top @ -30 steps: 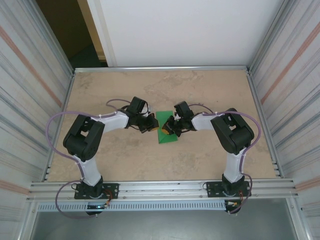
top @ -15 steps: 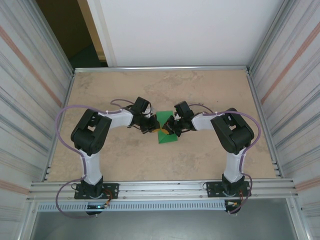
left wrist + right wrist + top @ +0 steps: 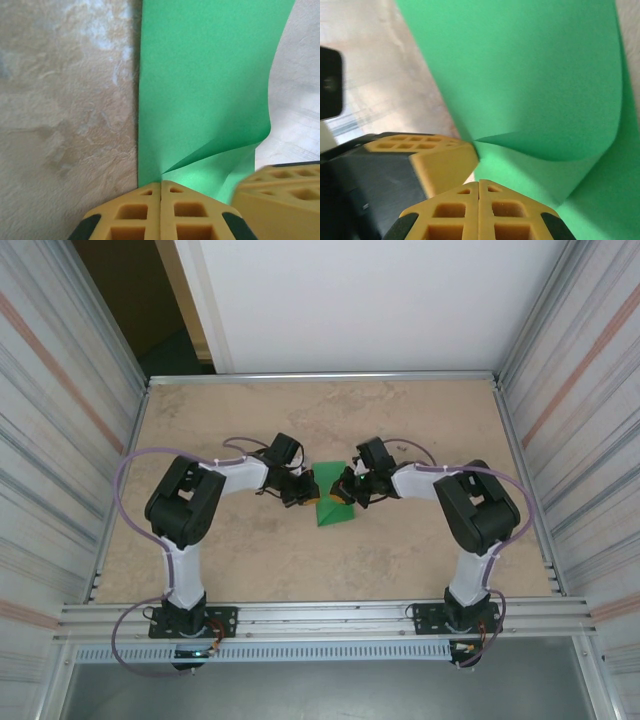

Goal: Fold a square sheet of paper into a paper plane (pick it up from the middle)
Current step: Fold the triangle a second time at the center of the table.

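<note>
The square sheet of paper (image 3: 331, 510) is bright green and lies partly folded at the middle of the table. One flap (image 3: 235, 160) stands up off it, and a crease runs out from the tips of the left gripper. My left gripper (image 3: 308, 496) (image 3: 161, 184) is shut, its tips pressed against the sheet's left edge. My right gripper (image 3: 343, 490) (image 3: 479, 182) is shut too and rests over the sheet (image 3: 530, 75) from the right. The two grippers almost touch; one finger (image 3: 280, 192) of the right one juts in beside the left. The paper plane is not finished yet.
The beige marbled table (image 3: 240, 420) has metal rails along its edges. Ribbed panel walls (image 3: 60, 440) (image 3: 590, 440) close in both sides, and a white wall (image 3: 360, 300) stands at the back. Both arm bases (image 3: 185, 615) (image 3: 460, 615) sit at the near edge.
My left gripper has come down at the sheet's left edge. The right gripper has moved slightly toward the back, and the sheet looks about as wide as before.
</note>
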Motion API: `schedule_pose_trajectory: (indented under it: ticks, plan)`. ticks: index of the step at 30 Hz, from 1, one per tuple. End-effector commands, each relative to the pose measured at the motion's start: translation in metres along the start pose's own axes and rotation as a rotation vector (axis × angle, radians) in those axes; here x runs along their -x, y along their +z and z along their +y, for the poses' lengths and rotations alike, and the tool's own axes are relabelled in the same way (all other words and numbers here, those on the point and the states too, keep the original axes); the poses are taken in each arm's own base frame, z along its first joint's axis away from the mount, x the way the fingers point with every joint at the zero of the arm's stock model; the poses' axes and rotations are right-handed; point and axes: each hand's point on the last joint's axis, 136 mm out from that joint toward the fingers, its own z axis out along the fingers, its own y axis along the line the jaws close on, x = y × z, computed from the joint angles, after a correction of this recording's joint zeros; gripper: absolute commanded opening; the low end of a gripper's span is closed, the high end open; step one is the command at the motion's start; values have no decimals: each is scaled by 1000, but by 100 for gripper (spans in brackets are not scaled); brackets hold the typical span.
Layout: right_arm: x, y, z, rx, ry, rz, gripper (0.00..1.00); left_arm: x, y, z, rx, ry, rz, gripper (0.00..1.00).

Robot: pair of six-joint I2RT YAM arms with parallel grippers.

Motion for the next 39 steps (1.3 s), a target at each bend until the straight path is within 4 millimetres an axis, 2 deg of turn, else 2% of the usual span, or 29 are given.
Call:
schedule_pose_trajectory:
  ticks: [1,14,20,28,34,39]
  plan:
    - [-2,-10,-5,-42,-90,-2,6,-9,10,27,105,-17,40,0]
    - [-9,15,-9,-89,-131,49,5,-6,9,21,97,0,47,0]
    - [-12,19,-24,-118,-113,52,5,-6,10,21,102,2,50,0]
    - [-19,24,-55,-181,-78,47,4,0,8,15,96,10,40,0]
    - [-19,31,-74,-201,-55,13,4,20,-3,-14,40,47,-4,0]
    - [-15,29,-81,-215,-30,-26,4,30,-25,-42,-21,82,-67,0]
